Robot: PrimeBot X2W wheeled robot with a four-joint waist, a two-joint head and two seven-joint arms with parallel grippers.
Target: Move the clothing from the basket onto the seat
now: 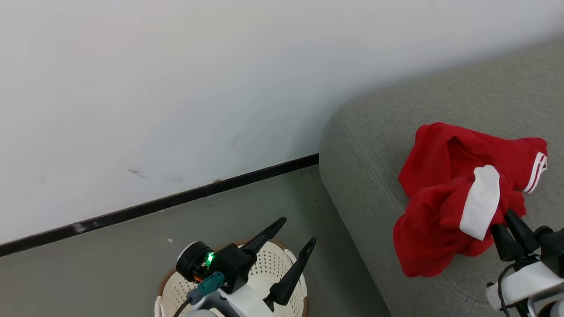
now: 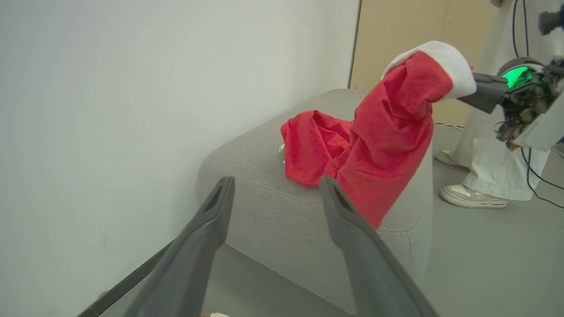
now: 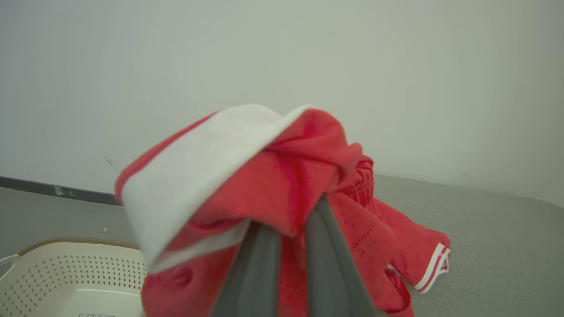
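Right gripper (image 1: 505,223), at 4 o'clock in the head view, is clamped on the white band of a bright red soft fabric garment (image 1: 434,220). The cloth trails from the fingers toward 9 o'clock, and its long axis runs from the band down to a hem at 7 o'clock, over the large grey woven-fabric seat cushion (image 1: 440,88). Another part of the same garment (image 1: 467,149), with a striped cuff, lies on the cushion at 12 o'clock of the held part. The hem sits near the cushion's rounded left edge, so release probably wants a shift toward 2 o'clock first. Left gripper (image 1: 297,230), fingers spread and holding nothing, hovers above the oval cream-white perforated plastic basket (image 1: 269,268) at 6 o'clock, well apart from the cloth. The right arm is the nearer.
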